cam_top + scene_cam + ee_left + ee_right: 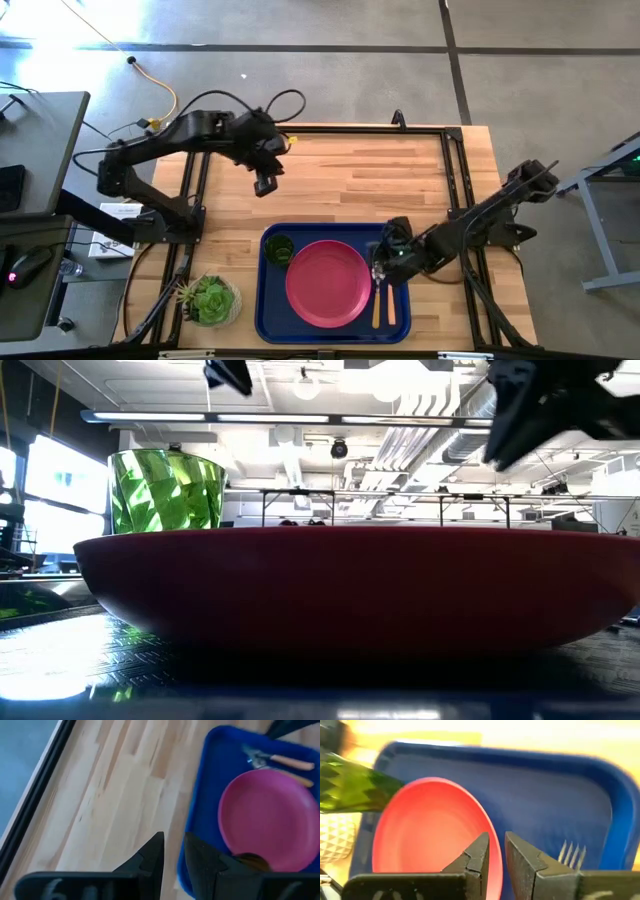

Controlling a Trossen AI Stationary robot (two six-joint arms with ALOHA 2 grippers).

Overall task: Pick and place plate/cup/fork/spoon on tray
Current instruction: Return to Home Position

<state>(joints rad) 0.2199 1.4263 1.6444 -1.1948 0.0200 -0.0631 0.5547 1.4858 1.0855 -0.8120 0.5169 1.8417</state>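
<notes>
Tableware sits gathered on the dark-blue tray (268, 318) at the near edge of the wooden table (380, 180): the pink plate (328, 282) fills the tray's middle, the green cup (278, 249) stands upright in the corner beside it, and the fork (389, 302) and spoon (377, 300) lie side by side along the strip of tray on the plate's other side, orange handles pointing toward the table's near edge. The right gripper (380, 264) hangs over the head ends of those two utensils, its arm reaching in low and slantwise from the table's right side; in the right wrist view its fingers (479, 855) are drawn nearly together with only a narrow slot between them and nothing held, the plate lying just past them, the fork's tines (570, 854) just beside them and the cup farther off at the plate's far rim. The left gripper (265, 183) is raised above bare wood, well apart from the tray, its arm bent out from the table's left side; its fingers (152, 855) likewise stand close together and empty, with the tray's edge just beyond them. A potted succulent (211, 299) rests on the table just beside the tray, near the cup's corner.
</notes>
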